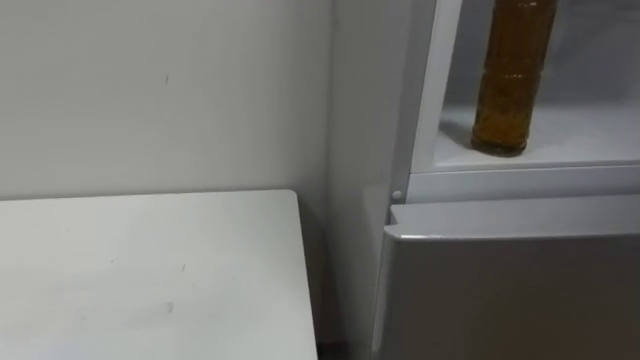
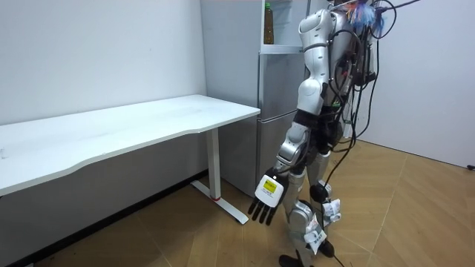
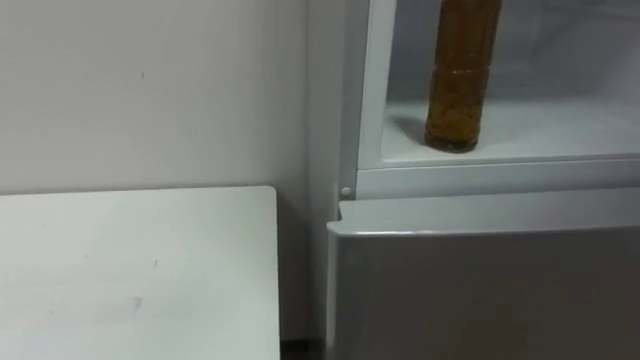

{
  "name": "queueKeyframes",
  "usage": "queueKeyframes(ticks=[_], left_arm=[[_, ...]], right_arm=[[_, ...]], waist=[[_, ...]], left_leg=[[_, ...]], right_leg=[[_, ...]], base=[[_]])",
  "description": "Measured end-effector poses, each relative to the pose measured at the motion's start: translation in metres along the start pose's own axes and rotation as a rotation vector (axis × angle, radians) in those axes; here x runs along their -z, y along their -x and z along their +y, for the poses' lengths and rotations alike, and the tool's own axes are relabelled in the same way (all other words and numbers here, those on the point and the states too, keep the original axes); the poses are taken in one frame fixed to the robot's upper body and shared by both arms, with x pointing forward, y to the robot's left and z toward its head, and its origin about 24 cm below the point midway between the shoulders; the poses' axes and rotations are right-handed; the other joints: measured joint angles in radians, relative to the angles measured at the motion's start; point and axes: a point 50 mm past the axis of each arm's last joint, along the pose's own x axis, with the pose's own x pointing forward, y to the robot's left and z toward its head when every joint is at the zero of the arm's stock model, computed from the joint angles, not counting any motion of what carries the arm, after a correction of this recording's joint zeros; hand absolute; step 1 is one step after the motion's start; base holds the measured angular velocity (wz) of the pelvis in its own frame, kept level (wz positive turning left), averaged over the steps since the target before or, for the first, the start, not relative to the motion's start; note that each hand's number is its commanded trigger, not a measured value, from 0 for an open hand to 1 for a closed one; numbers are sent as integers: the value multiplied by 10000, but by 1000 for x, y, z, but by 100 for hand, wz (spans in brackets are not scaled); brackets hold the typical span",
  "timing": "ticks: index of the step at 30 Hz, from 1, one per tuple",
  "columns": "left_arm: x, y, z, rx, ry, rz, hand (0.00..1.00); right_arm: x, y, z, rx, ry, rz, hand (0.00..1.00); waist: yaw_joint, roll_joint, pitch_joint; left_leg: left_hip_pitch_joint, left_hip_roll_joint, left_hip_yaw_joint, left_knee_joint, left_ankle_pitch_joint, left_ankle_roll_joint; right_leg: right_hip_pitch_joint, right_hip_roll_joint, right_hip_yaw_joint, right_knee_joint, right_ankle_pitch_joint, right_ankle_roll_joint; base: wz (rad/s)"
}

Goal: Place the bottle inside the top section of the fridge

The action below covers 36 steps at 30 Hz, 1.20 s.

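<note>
Left hand [image 2: 269, 194] hung at the end of a lowered arm beside the robot's thigh, fingers straight and pointing at the floor, with nothing in it (the white tag on its back faced the room camera). The robot stood upright, facing the fridge [image 2: 278, 111], which rose just beyond the hand.

The bottle [image 1: 513, 90] was found well above the hand and apart from it, inside the fridge's upper compartment. It stood upright on the white shelf [image 1: 590, 135], near the front edge and towards the compartment's left side. Its contents were amber-brown; its top ran out of the eye views, while the room view showed a green top at about the height of the robot's head.

The lower door [image 1: 510, 290] sat shut directly beneath that shelf, also higher than the hand.

A white table [image 1: 150, 270] stood to the robot's left, its top above the level of the hand, its near corner just beside the fridge's side. A plain pale wall [image 1: 150, 90] ran behind the table.
</note>
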Motion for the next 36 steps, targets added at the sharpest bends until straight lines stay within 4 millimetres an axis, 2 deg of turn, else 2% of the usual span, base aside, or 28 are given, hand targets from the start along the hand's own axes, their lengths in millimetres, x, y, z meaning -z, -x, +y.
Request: queueKeyframes(ticks=[7, 13, 22, 29, 36], left_arm=[[1, 0, 2, 55, 144, 54, 0], [2, 0, 0, 192, 194, 63, 0], [6, 1, -6, 358, 231, 239, 0], [6, 1, -6, 368, 24, 269, 0], [8, 1, -6, 372, 22, 411, 0]], right_arm=[[-2, 1, 2, -201, 354, -205, 0], [-2, 5, 6, -1194, 979, -751, 0], [-6, 16, 17, -2173, 1176, -1330, 0], [-12, 25, 26, -3237, 1130, -1657, 0], [-16, 30, 34, -3862, 816, -1732, 0]], waist=[[217, 6, 3], [279, -78, 54], [393, -93, 60], [608, -22, 80], [765, 120, 65]], left_leg=[[126, -20, -14, -22, 1, 0], [255, -64, 63, 8, 0, 2], [253, -44, 119, 28, 0, 2], [232, -19, 202, 19, 0, 2], [183, -16, 197, 19, 0, 1]], right_leg=[[16, -18, 86, 117, -32, 4], [-12, -93, 169, 416, -251, 36], [-69, -72, 255, 495, -256, 16], [-157, -74, 258, 561, -263, -9], [-181, -75, 238, 546, -266, -14]], base=[[-4], [-1], [-1], [-3], [0]])
